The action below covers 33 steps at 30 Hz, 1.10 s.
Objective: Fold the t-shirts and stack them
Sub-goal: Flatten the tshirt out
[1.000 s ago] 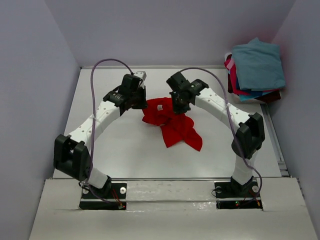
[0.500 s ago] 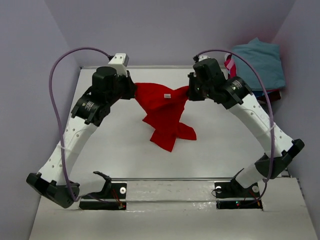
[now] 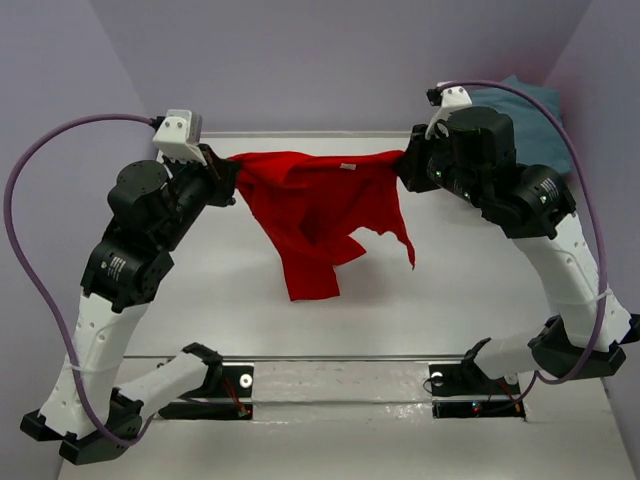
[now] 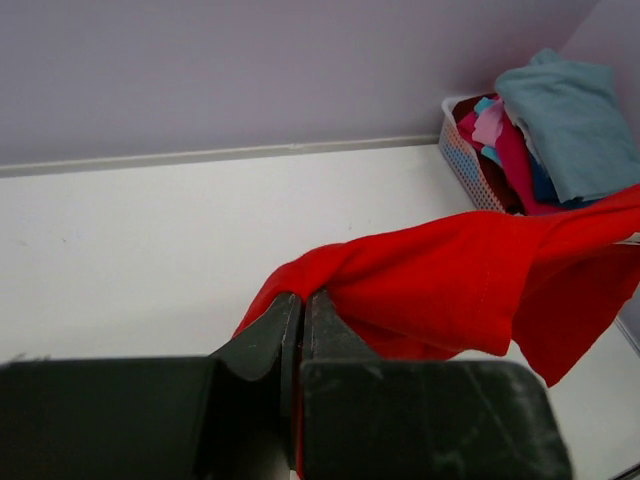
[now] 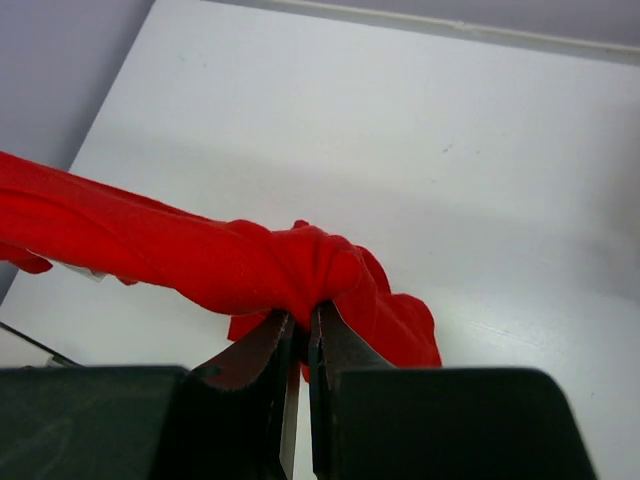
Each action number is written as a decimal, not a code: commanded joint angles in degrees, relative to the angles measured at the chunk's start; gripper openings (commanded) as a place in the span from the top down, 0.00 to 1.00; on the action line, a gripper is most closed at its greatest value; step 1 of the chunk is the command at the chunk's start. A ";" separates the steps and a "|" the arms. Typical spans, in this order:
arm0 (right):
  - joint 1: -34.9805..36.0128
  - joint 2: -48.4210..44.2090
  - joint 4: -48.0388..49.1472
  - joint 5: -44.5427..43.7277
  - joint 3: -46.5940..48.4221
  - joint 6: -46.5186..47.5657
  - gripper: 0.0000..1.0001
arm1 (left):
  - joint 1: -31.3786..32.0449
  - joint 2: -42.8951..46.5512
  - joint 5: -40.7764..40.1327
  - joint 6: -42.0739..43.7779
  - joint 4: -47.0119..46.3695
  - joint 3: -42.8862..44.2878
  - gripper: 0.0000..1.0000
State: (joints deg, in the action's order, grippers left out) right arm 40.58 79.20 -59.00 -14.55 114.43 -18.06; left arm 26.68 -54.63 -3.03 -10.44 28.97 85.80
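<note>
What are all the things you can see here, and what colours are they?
red t-shirt: one, bright red, held up over the table, stretched between the two arms.
teal shirt: one, teal-blue, on top of the pile in the basket.
other shirts: several, number unclear; pink, blue and dark red, under the teal shirt.
basket: one, white mesh, far right corner of the table.
table: one, white, under everything.
cables: two, purple, one looping from each arm.
arms: two, white and black; left arm and right arm raised, jaws of each shut on the red t-shirt's top edge.
</note>
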 commanded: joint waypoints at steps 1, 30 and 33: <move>0.38 -1.59 3.63 -0.22 5.88 4.00 0.93 | 0.22 1.28 -0.14 2.35 -4.71 4.46 0.94; 0.91 -12.22 13.10 6.55 8.72 11.29 0.93 | 0.22 9.02 6.98 4.46 -11.92 8.33 0.94; 0.91 -14.42 15.93 5.85 6.15 11.47 0.93 | 0.22 10.86 6.37 4.11 -15.25 6.23 0.94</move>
State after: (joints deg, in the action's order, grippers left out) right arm 41.76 67.79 -51.13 -4.62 122.58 -8.73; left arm 27.31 -46.13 7.44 -8.32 21.15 93.51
